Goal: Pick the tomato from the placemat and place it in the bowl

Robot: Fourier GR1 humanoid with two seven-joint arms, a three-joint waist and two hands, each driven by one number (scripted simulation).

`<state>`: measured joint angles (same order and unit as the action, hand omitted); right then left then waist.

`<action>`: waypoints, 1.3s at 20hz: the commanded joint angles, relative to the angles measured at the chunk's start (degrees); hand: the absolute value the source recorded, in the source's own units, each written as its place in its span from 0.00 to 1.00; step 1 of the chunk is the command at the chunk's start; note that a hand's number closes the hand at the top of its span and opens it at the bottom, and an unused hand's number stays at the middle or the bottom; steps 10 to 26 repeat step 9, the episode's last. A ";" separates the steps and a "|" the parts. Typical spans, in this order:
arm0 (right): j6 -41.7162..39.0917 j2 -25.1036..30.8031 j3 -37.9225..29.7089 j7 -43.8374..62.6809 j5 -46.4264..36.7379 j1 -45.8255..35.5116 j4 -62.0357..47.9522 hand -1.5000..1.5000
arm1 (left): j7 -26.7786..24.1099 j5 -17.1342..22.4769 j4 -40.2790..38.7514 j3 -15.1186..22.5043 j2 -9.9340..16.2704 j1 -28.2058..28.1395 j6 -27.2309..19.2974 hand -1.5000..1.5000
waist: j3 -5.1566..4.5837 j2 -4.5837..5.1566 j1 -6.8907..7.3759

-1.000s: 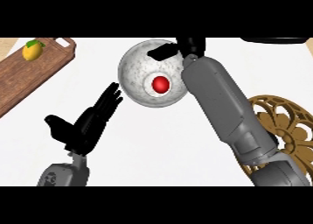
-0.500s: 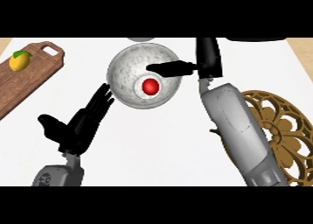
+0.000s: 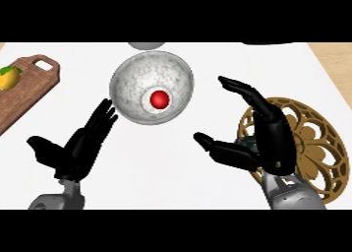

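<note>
Bowl (image 3: 139, 83) looks like mottled grey stone, the tomato (image 3: 159, 99) smooth and shiny. Cutting board (image 3: 23, 96) is brown wood, and the openwork placemat (image 3: 320, 142) looks brassy.

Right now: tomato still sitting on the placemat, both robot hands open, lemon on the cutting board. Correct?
Not quite. The head view shows the tomato inside the bowl, not on the placemat. The rest holds: the left robot hand and right robot hand are open, and the lemon lies on the cutting board.
</note>
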<state>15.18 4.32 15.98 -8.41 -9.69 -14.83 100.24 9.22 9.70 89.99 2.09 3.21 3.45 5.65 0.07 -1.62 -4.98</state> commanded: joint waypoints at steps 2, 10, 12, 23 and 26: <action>-2.85 5.74 6.24 -3.40 0.39 21.43 18.68 1.00 | -1.76 0.26 -0.79 -0.79 0.01 -1.52 0.18 0.50 | -0.04 0.04 -1.39; -7.59 17.27 13.69 -18.80 -0.67 50.20 22.91 1.00 | -1.27 -0.31 0.67 -0.70 -0.15 -2.34 -0.86 0.50 | 0.15 0.05 -1.98; -7.59 17.27 13.69 -18.80 -0.67 50.20 22.91 1.00 | -1.27 -0.31 0.67 -0.70 -0.15 -2.34 -0.86 0.50 | 0.15 0.05 -1.98; -7.59 17.27 13.69 -18.80 -0.67 50.20 22.91 1.00 | -1.27 -0.31 0.67 -0.70 -0.15 -2.34 -0.86 0.50 | 0.15 0.05 -1.98; -7.59 17.27 13.69 -18.80 -0.67 50.20 22.91 1.00 | -1.27 -0.31 0.67 -0.70 -0.15 -2.34 -0.86 0.50 | 0.15 0.05 -1.98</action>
